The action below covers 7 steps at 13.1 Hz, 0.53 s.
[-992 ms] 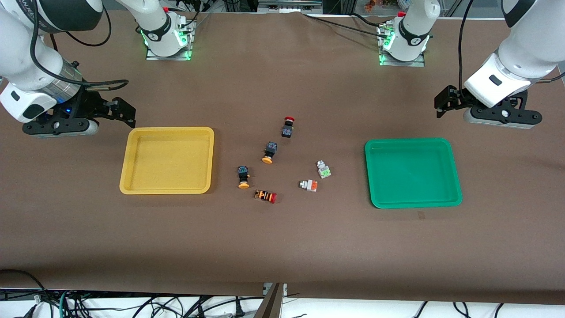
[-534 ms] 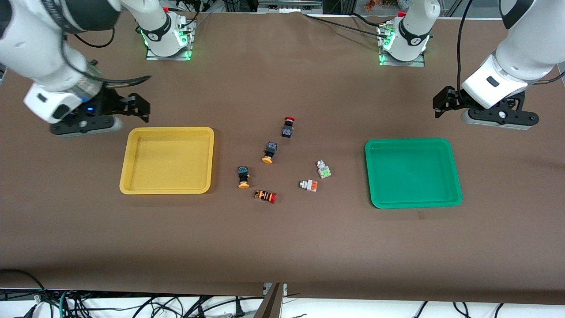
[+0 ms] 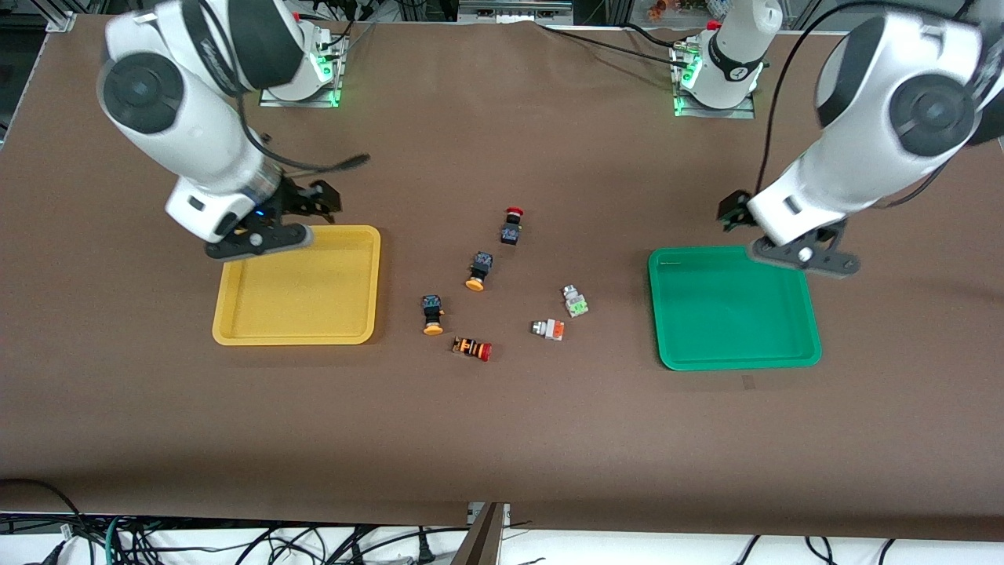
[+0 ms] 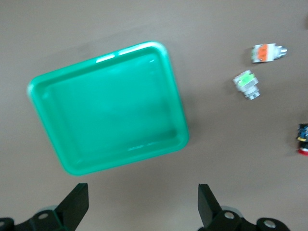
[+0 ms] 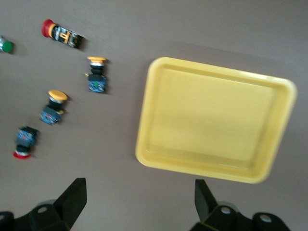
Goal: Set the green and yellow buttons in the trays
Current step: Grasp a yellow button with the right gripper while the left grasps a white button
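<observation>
A brown, matte paper-like sheet covers the table (image 3: 502,439). The landmark is the shallow, glossy green plastic tray (image 3: 812,345) with rounded corners and a raised rim, lying toward the left arm's end of the table. Its twin, a shallow yellow plastic tray (image 3: 223,333), lies well apart from it toward the right arm's end.

Between the 2 trays lie 6 small push-buttons, none touching a tray. Nearest the green tray are 2 pale grey-bodied buttons: the green-faced button (image 3: 576,301) and, nearer the front camera, the orange-faced button (image 3: 548,329). Farther from the green tray lie 2 black-bodied buttons with round yellow-orange caps, the upper yellow-capped button (image 3: 478,271) and the lower yellow-capped button (image 3: 432,314). A black-bodied red-capped button (image 3: 511,225) and an orange-and-black striped red-capped button (image 3: 472,348) complete the group.

The left gripper (image 4: 143,204) hovers over the green tray's edge farthest from the front camera, its black fingers spread wide and holding nothing. The right gripper (image 5: 139,199) hovers over the yellow tray's corresponding edge, likewise spread and holding nothing. All buttons lie well apart from both grippers.
</observation>
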Motion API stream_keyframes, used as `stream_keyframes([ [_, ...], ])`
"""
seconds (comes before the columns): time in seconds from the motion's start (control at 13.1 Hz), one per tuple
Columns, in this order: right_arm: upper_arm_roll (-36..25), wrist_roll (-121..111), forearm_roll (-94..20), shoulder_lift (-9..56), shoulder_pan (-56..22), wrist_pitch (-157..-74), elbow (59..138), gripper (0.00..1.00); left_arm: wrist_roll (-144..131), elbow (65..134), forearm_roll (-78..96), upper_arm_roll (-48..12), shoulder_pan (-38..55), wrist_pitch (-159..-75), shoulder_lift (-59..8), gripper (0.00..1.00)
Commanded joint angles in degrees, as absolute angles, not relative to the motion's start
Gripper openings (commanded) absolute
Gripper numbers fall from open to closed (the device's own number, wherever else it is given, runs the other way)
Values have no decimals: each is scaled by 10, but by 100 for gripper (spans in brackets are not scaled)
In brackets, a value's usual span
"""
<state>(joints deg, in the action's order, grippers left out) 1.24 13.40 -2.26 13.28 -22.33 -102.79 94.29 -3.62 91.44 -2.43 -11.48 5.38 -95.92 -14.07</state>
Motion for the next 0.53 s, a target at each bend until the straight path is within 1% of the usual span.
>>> stream_keyframes([
  [0.0,10,196,-33,212,-264,-1096,933,99,-83,794,-25,-114,84,-959,-269,100],
  [0.08,10,214,-35,239,-272,-1133,937,99,-124,776,-24,-114,92,-989,-299,100],
  [0.31,10,275,-35,307,-299,-1238,947,99,-215,786,-10,-115,105,-1084,-348,100],
  [0.46,10,297,-35,351,-312,-1307,947,99,-287,792,0,-114,140,-1128,-377,100],
])
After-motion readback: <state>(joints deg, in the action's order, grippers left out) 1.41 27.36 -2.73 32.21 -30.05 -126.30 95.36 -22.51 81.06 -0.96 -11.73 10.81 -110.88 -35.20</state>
